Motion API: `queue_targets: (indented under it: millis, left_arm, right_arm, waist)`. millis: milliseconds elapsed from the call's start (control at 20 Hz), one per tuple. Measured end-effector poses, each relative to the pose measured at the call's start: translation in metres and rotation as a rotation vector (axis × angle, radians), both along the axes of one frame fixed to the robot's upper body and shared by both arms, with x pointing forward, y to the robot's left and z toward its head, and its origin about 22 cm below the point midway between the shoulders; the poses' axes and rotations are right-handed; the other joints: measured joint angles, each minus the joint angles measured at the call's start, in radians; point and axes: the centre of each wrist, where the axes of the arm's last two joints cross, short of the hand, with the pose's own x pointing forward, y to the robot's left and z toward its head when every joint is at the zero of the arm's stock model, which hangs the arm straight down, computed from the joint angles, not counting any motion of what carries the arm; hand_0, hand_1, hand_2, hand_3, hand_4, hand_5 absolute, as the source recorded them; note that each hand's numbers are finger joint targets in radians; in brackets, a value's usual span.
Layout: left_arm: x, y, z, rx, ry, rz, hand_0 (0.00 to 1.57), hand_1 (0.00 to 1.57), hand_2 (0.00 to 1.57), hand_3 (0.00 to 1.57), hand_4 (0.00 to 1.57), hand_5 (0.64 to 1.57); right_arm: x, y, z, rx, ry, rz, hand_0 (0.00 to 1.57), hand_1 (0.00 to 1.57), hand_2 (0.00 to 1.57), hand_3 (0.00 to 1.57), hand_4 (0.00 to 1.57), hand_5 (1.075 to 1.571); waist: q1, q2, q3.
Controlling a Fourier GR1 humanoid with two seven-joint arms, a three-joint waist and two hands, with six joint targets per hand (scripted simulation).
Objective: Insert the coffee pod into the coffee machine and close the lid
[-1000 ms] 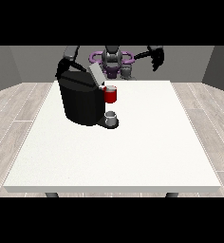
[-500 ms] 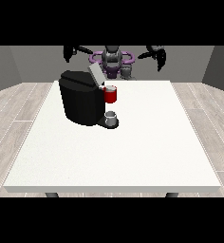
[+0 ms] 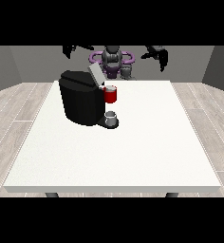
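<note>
no readable text, labels, brands, numbers or signs anywhere

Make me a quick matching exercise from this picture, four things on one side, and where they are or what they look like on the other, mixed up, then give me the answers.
Things:
1. coffee machine
2. lid
3. cup
4. hand at the view's right

Descriptions:
A. grey, raised and tilted up
B. black, standing on the white table
C. up in the air, off the table
D. small and grey, low at the machine's front

Pairs: 1-B, 2-A, 3-D, 4-C
</note>
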Motion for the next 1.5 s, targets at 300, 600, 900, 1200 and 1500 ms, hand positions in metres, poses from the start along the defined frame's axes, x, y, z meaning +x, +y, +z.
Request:
queue_targets:
  millis: [300,600,900,1200,1500]
  left_arm:
    - [-0.002,-0.011,0.019,-0.003,-0.057,-0.010,0.00,0.00,0.00,0.00,0.26,1.571]
    - [-0.011,-0.003,0.034,-0.007,-0.112,0.005,0.00,0.00,0.00,0.00,0.34,1.571]
    - [-0.019,0.010,0.051,-0.007,-0.157,0.028,0.00,0.00,0.00,0.00,0.38,1.571]
    - [-0.027,0.013,0.057,0.002,-0.188,0.064,0.00,0.00,0.00,0.00,0.33,1.571]
    - [-0.032,0.017,0.062,0.039,-0.196,0.089,0.00,0.00,0.00,0.00,0.35,1.571]
  right_arm:
    - [0.022,-0.003,0.017,0.091,0.012,-0.008,0.00,0.00,0.00,0.00,0.13,1.571]
    - [0.033,0.010,0.019,0.145,0.026,0.005,0.00,0.00,0.00,0.00,0.06,1.571]
    - [0.045,0.016,0.028,0.129,0.026,0.047,0.00,0.00,0.00,0.00,0.00,1.571]
    - [0.057,0.036,0.035,0.109,0.006,0.107,0.00,0.00,0.00,0.00,0.00,1.571]
    - [0.063,0.052,0.038,0.093,-0.010,0.144,0.00,0.00,0.00,0.00,0.17,1.571]
  waist:
    - [0.026,0.065,-0.0001]
    - [0.019,0.125,-0.0002]
    - [0.006,0.175,-0.0002]
    - [-0.005,0.218,-0.0002]
    - [-0.014,0.240,-0.0005]
